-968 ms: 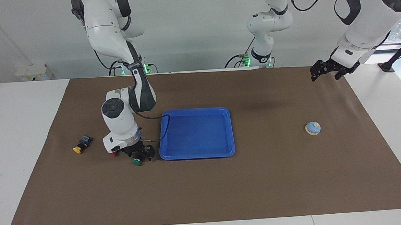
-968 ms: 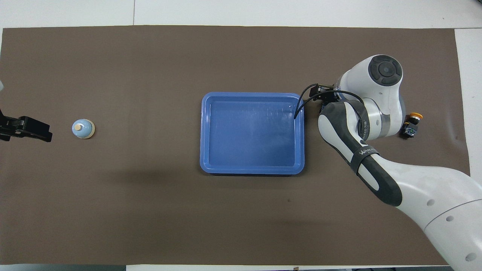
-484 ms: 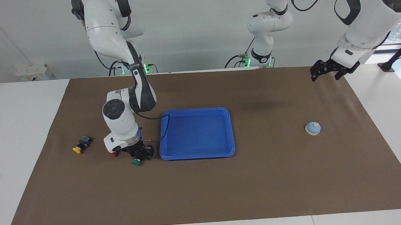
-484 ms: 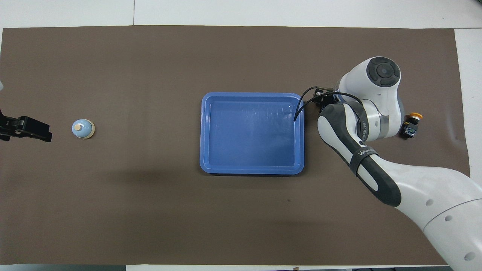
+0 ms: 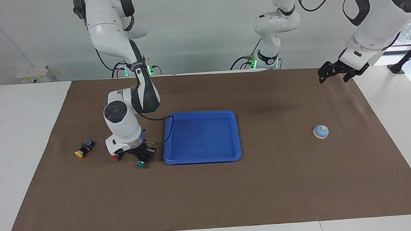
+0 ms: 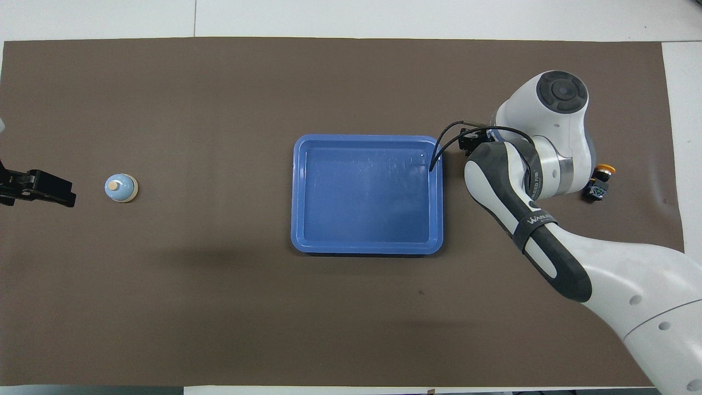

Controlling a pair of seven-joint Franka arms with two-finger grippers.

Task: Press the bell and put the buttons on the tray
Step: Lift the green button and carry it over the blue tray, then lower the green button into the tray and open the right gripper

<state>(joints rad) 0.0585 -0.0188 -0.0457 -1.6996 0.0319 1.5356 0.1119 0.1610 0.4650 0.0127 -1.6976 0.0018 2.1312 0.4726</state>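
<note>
The right gripper (image 5: pixel 142 158) is closing its fingers on the green button (image 5: pixel 140 164) beside the blue tray (image 5: pixel 202 160) for transfer, while the left gripper (image 5: pixel 333 73), fingers open, is waiting above the worktop (image 5: pixel 300 181) near the bell (image 5: pixel 321 131).

**Clearance: tight at right arm's end, open elsewhere**

Right tool (image 5: pixel 142 157) sits low between red button (image 5: pixel 115 157) and tray (image 5: pixel 202 160) rim, green button (image 5: pixel 140 164) at its tips. Yellow button (image 5: pixel 79 153) well apart. Bell (image 5: pixel 320 131) stands alone on open surface (image 5: pixel 283 182); left tool (image 5: pixel 331 72) hangs clear.
</note>
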